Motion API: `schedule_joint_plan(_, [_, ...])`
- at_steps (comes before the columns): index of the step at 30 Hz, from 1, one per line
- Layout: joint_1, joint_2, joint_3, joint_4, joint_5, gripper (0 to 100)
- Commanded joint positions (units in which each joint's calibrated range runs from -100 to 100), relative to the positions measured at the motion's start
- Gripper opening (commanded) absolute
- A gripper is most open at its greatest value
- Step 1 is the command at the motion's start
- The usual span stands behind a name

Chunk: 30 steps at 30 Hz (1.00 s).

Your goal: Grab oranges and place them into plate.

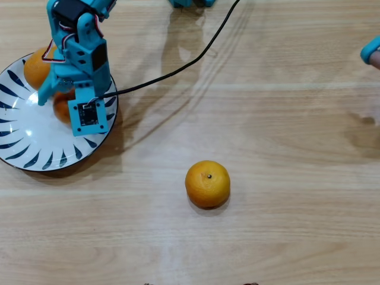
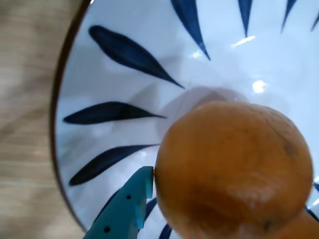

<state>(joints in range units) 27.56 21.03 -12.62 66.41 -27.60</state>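
Note:
The white plate with blue leaf strokes (image 1: 24, 139) lies at the left of the overhead view. The larger orange (image 1: 34, 66) rests in it at the far rim. My gripper (image 1: 59, 100) hangs over the plate, part open around the smaller, darker orange (image 1: 62, 108). In the wrist view that orange (image 2: 234, 169) fills the frame over the plate (image 2: 124, 84), and one teal finger (image 2: 130, 204) touches its left side. The other finger is hidden behind it. The yellowish orange with a dark stem dot (image 1: 208, 183) lies alone on the table, right of the plate.
A black cable (image 1: 196, 59) runs from the arm across the wooden table to the top edge. A blue part (image 1: 371, 54) shows at the right edge, and another blue part (image 1: 190, 2) at the top edge.

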Motion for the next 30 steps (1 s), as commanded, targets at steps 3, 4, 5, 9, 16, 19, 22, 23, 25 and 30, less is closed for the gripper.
schedule_joint_plan(3, [-4.3, -13.2, -0.6, 7.4, -4.0, 41])
schedule_joint_plan(4, [-6.1, -15.0, -0.6, 8.2, -5.3, 41])
schedule_joint_plan(5, [-8.2, -16.6, -0.8, 8.9, -6.8, 41])
schedule_joint_plan(9, [-19.5, -20.1, -4.8, 10.9, -14.5, 41])
schedule_joint_plan(16, [-38.8, -15.7, -14.9, 8.9, -27.2, 41])
schedule_joint_plan(19, [-43.5, -10.4, -21.8, 8.1, -29.7, 41])
schedule_joint_plan(22, [-46.2, -4.9, -29.3, 8.2, -31.0, 41])
schedule_joint_plan(23, [-46.7, -3.0, -31.5, 8.3, -31.2, 41])
schedule_joint_plan(25, [-47.1, -0.2, -34.6, 8.2, -31.2, 41])
schedule_joint_plan(30, [-46.5, 5.1, -38.2, 8.2, -30.9, 41])
